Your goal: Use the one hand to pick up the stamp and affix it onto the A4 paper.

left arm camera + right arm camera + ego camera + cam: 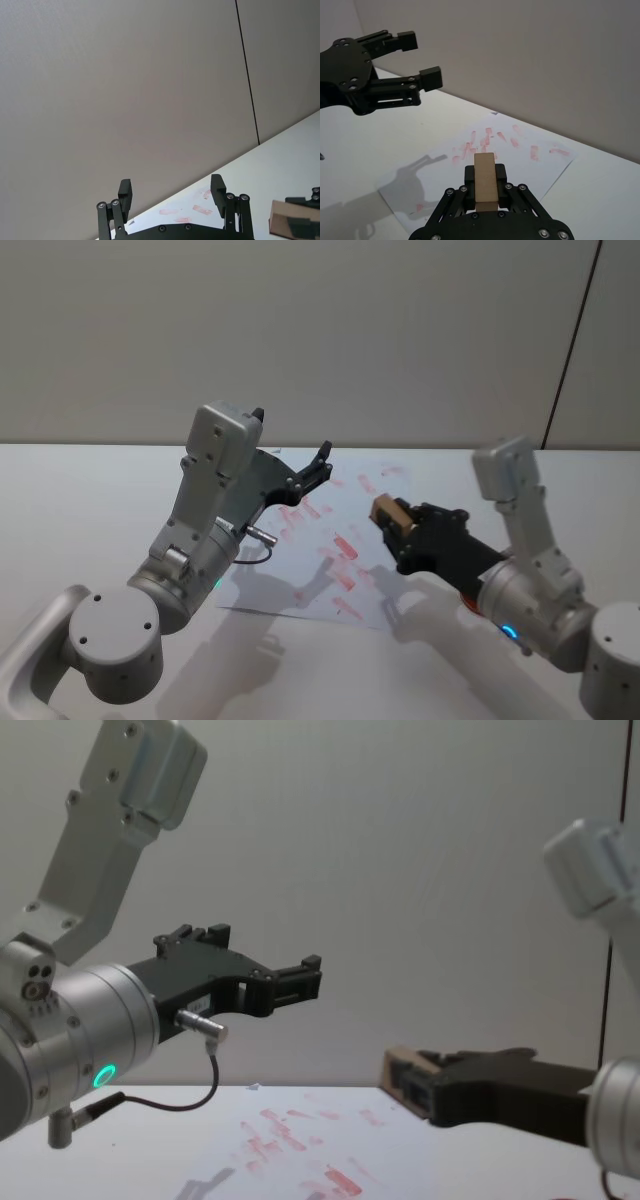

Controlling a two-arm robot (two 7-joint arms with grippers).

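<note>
Leaving the A4 paper (520, 160) flat below and ahead of the right gripper (392, 525), apart from it, red smudges crowding the middle. Parking the left gripper (322, 465) across from it, raised, fingers spread wide and empty, likely staying clear. Clamping the stamp (485, 175) between the right fingers, tan end poking past the tips, ready for pressing down. Facing a plain grey wall (300, 330), working over a white table (80, 490).
</note>
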